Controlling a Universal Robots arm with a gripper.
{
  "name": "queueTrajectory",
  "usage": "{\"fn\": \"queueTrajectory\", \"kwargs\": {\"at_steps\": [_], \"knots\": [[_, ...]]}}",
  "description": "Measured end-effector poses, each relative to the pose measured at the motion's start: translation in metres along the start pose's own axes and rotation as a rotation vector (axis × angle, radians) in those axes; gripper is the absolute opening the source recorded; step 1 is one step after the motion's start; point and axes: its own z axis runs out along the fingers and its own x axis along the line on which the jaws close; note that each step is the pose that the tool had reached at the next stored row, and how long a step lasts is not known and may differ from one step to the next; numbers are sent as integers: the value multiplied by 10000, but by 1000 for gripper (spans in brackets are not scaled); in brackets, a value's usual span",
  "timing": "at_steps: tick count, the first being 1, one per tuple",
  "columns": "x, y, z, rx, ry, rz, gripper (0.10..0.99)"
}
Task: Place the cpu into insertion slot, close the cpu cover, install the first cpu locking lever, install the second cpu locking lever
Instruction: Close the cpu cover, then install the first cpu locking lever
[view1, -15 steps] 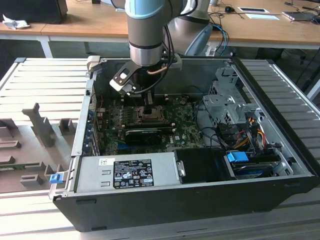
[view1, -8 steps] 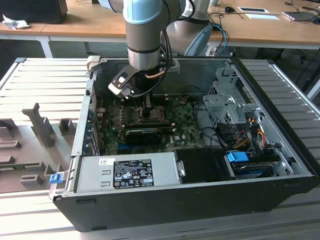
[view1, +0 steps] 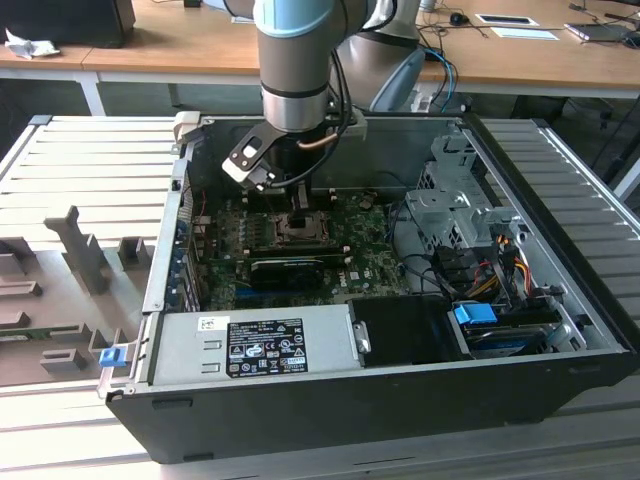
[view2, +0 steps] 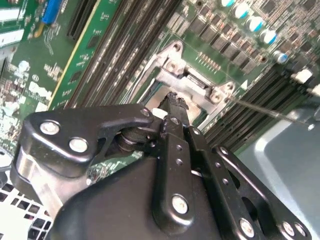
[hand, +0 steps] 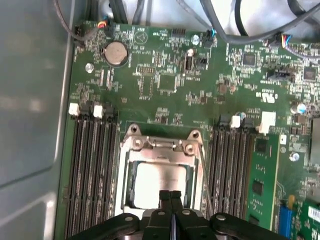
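Closed fingertip to fingertip, the arm's black two-fingered gripper (hand: 170, 196) is seen with nothing caught between its pads. Its tips are poised right over one edge of the cpu (hand: 157, 182), a small flat square chip with a dull silvery-grey metal top; whether it is touched cannot be told. The cpu is seated in the insertion slot (hand: 129, 186), the square dark socket on the green motherboard (hand: 170, 85). The cpu cover (hand: 161, 148), a thin silvery metal frame plate, is laid down around the chip, whose top is shown through the square window. A thin wire-like locking lever (hand: 205, 175) is run along one side of the frame, beside a bank of long black memory slots (hand: 92, 170); whether it is latched cannot be told. In the exterior view the gripper (view1: 298, 205) is held inside the open black computer case (view1: 350, 425), at about eleven o'clock from the case's middle. A silvery-grey power supply box (view1: 250, 345) is found at about seven o'clock, and the case is set on a grey slatted table (view1: 90, 160)
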Motion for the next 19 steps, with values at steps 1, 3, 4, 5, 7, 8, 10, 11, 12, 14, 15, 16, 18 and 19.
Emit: {"fn": "queueTrajectory", "kwargs": {"at_steps": [1,3,4,5,7,8,10,11,12,14,15,16,18,19], "knots": [[-2,27,2,2,1,3,106],[-5,55,3,6,1,2,106],[-6,80,4,11,2,2,106],[-8,104,5,15,2,0,106],[-9,120,6,18,2,2,106],[-10,129,6,20,2,2,106],[-11,138,7,21,2,2,106],[-11,139,7,22,2,3,106],[-11,142,7,22,2,2,106],[-10,143,6,21,3,2,106],[-11,143,3,22,3,2,106],[-11,143,1,21,4,2,106],[-11,143,-13,22,2,2,106],[-11,143,-15,21,4,2,106]]}}
